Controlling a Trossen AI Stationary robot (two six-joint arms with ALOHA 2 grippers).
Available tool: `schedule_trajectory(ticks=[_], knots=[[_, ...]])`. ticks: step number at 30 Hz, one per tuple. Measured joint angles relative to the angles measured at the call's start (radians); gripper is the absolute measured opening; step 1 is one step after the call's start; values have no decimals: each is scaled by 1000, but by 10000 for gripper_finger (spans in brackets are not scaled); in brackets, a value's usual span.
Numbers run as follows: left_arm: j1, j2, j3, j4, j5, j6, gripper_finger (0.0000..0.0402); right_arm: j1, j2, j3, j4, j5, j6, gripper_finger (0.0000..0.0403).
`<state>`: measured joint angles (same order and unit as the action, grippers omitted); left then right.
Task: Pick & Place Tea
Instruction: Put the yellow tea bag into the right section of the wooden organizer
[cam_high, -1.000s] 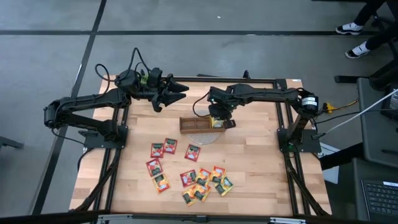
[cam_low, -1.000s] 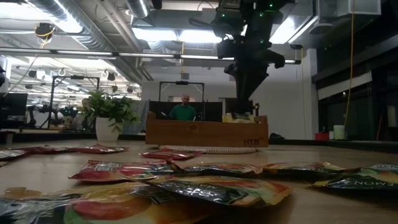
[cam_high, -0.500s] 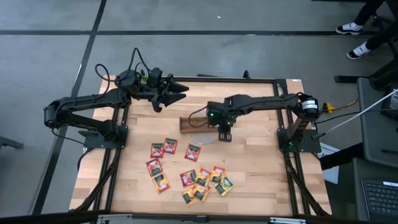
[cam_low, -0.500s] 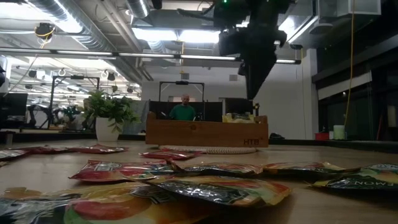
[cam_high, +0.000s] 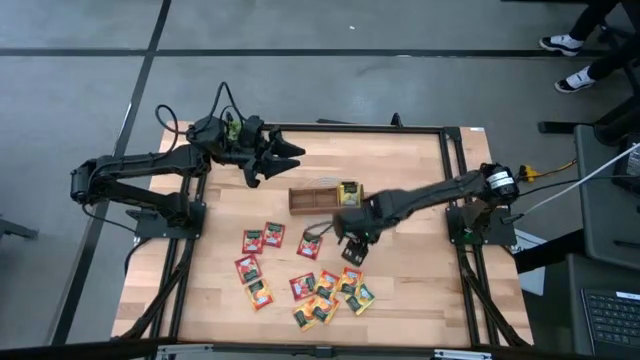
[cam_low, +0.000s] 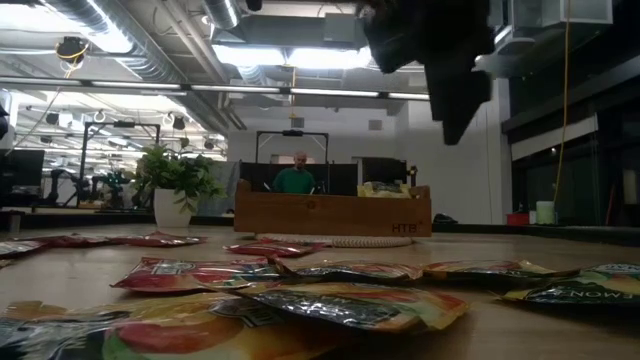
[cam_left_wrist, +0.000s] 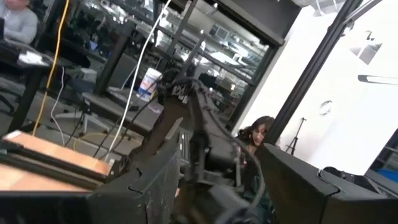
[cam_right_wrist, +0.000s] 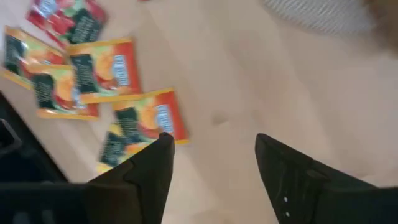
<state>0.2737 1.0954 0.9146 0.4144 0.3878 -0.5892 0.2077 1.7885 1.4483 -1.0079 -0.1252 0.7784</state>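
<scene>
Tea sachets (cam_high: 312, 285) mostly lie loose on the counter (cam_high: 410, 285); high view: I count about twelve on the bare wood, four or five red ones in a loose left-hand group and the rest in an overlapping orange and yellow-green cluster, exact count uncertain where they overlap. At least one yellow sachet (cam_high: 349, 192) sits at the right end of the wooden tray (cam_high: 312, 199), so sorting is judged begun but mostly undone. The right gripper (cam_high: 352, 248) hangs between tray and cluster, nothing seen in it; the left gripper (cam_high: 283, 152) waits near the counter's far edge, fingers spread and empty. Low view: one tray (cam_low: 333, 212) with yellow packets showing above its rim, one potted plant (cam_low: 177, 187) beside it, one person seated far behind, sachets (cam_low: 350, 302) in the foreground. Left wrist view: fingers (cam_left_wrist: 146, 183) stand wide, the other arm, a corner of the counter and the room beyond. Right wrist view: fingers (cam_right_wrist: 144, 174) apart and empty above four orange sachets (cam_right_wrist: 102, 70), plus a red one at the frame edge.
</scene>
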Motion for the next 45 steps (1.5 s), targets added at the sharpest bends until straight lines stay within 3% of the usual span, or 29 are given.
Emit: schedule_trajectory(ticks=[7, 12, 45], knots=[[-34, 0, 0, -57, 0, 0, 216, 150, 0, 0, 59, 62, 304, 224], [-62, 0, 0, -58, 0, 0, 216, 222, 19, 2, 110, 63, 417, 224], [-143, 0, 0, -53, -5, -89, 216, 326, 300, 3, 112, 15, 369, 219]])
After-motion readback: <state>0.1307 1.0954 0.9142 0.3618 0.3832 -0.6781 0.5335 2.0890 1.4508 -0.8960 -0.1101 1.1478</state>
